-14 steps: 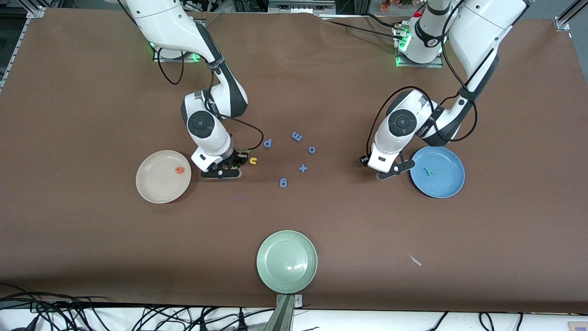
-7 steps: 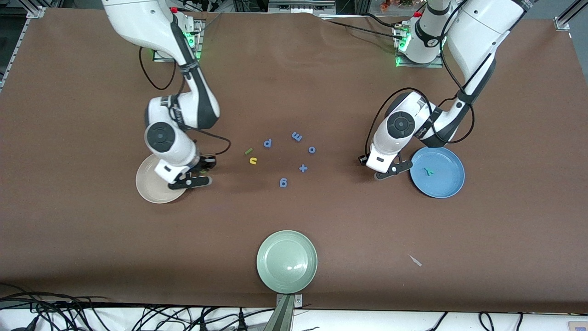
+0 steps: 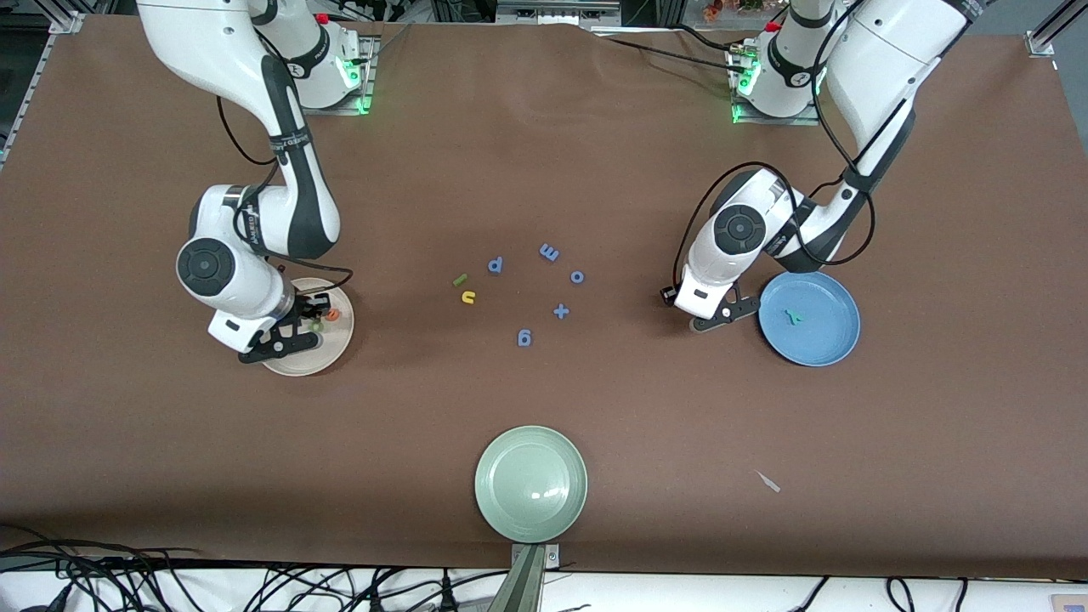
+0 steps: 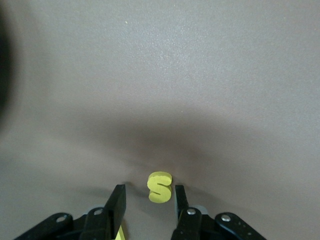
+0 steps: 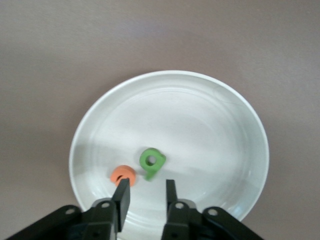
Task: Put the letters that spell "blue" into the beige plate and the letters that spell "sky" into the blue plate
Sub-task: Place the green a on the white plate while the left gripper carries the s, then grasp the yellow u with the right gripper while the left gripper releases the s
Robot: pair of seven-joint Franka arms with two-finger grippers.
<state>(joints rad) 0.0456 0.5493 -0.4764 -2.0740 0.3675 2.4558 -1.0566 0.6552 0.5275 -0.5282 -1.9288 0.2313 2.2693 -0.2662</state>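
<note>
Three plates, two arms, seven task letters in view and five all-blue pieces. At the right arm's end sits the beige plate; in it lie two letters, the orange "e" and the dark green "b", just beside each other. The right gripper hangs over this plate with its fingers apart and nothing between them.

Mid-table lies the light green "l", its long axis slanted, with the end toward the left arm's end farther from the front camera. Just nearer is the yellow "u", its opening facing the left arm's side. The blue pieces, among them a plus sign, are scattered beside these. The pale green plate holds nothing.

The left gripper is low beside the blue plate; its fingers are spread, and the yellow "s" rests on the cloth between the tips, unclamped. The blue plate holds one letter, the teal "y".
</note>
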